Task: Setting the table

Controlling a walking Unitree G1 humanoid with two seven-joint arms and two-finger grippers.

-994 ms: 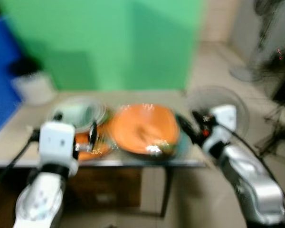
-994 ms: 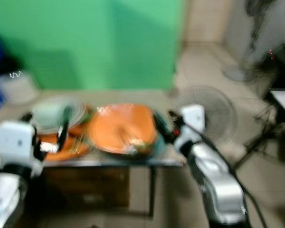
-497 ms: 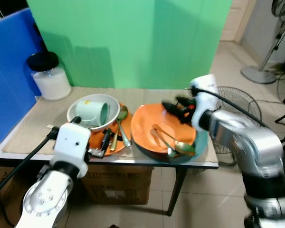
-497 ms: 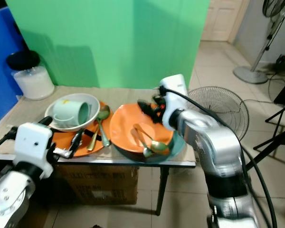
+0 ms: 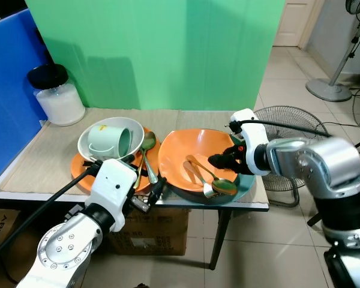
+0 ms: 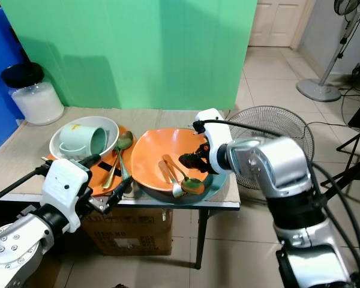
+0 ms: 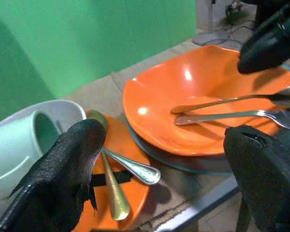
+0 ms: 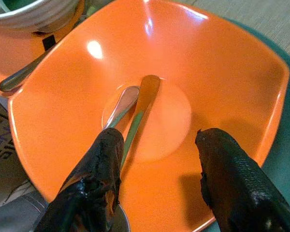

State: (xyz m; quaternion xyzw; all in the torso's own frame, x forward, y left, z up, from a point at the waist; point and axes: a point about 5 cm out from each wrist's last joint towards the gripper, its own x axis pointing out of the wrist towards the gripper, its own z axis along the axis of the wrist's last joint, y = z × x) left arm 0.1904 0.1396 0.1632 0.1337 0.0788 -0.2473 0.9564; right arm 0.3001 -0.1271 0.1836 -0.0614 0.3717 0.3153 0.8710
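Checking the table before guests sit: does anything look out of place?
Yes. The green mug lies on its side inside the white bowl, and two utensils lie loose in the orange bowl, which sits at the table's front edge, by the right tool.

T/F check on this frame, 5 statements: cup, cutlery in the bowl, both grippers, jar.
1. The cup lies on its side in the white bowl. True.
2. The orange bowl holds two pieces of cutlery. True.
3. The right gripper is shut on a spoon. False: it is open above the orange bowl, holding nothing.
4. The left gripper is open, near the table's front edge. True.
5. The jar stands inside the orange bowl. False: it stands on the table's far left corner.
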